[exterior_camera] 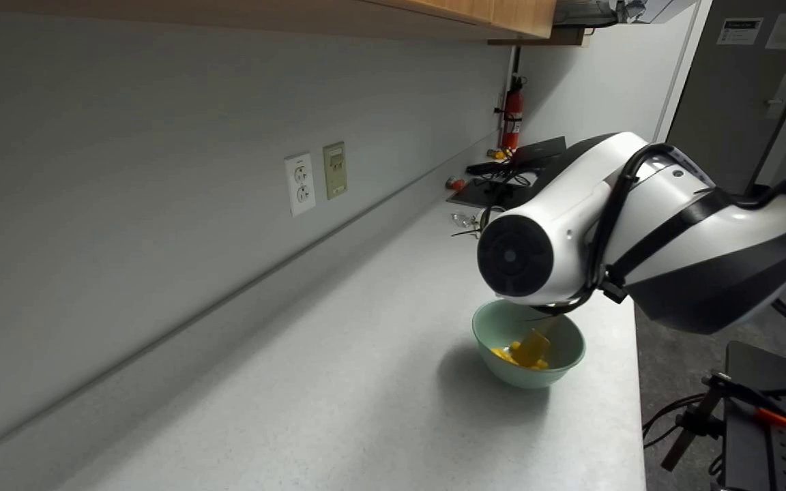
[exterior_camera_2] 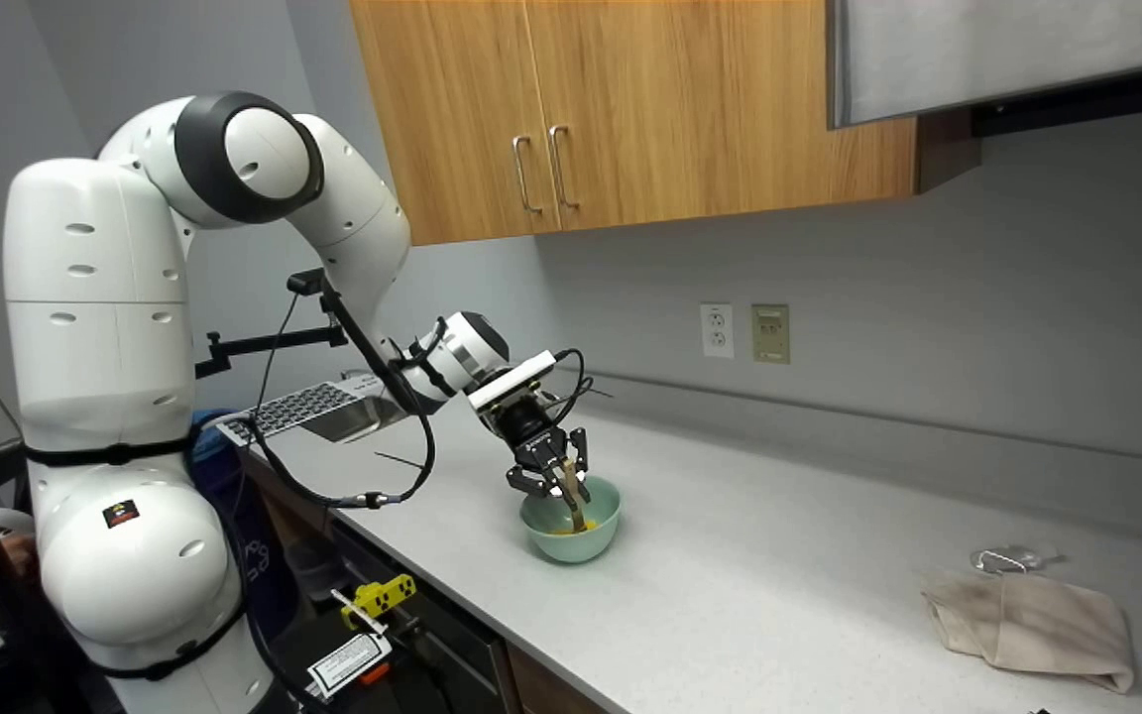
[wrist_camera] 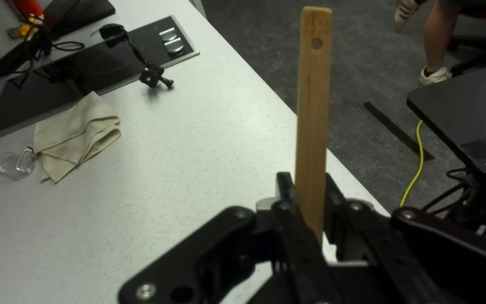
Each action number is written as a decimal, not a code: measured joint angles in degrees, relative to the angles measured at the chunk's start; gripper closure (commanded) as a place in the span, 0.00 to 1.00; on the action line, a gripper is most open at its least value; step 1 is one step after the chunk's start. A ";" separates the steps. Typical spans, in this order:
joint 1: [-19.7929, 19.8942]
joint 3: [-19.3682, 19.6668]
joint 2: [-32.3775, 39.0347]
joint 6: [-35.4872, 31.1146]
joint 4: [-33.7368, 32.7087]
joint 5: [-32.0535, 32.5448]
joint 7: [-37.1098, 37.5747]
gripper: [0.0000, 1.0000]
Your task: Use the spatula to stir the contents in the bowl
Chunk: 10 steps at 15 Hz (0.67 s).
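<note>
The gripper (wrist_camera: pixel 310 192) clamps the spatula (wrist_camera: pixel 313 105), blade (exterior_camera: pixel 533 348) already among the bowl's (exterior_camera: pixel 528 380) contents (exterior_camera: pixel 503 354) near the counter's (exterior_camera: pixel 366 361) right edge, stirring likely unfinished

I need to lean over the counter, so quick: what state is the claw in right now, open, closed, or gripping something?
Claw: closed, holding the wooden-handled spatula.

the white arm (exterior_camera_2: pixel 363 233) arches over, its gripper (wrist_camera: pixel 309 188) slanted downward, clamped nearly closed.
</note>
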<state>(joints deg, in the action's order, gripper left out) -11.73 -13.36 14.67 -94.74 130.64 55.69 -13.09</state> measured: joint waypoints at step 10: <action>0.02 0.14 0.00 -4.86 -0.01 0.20 3.50 0.96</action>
<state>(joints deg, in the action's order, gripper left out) -11.71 -13.23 14.67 -99.60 130.63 55.89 -9.59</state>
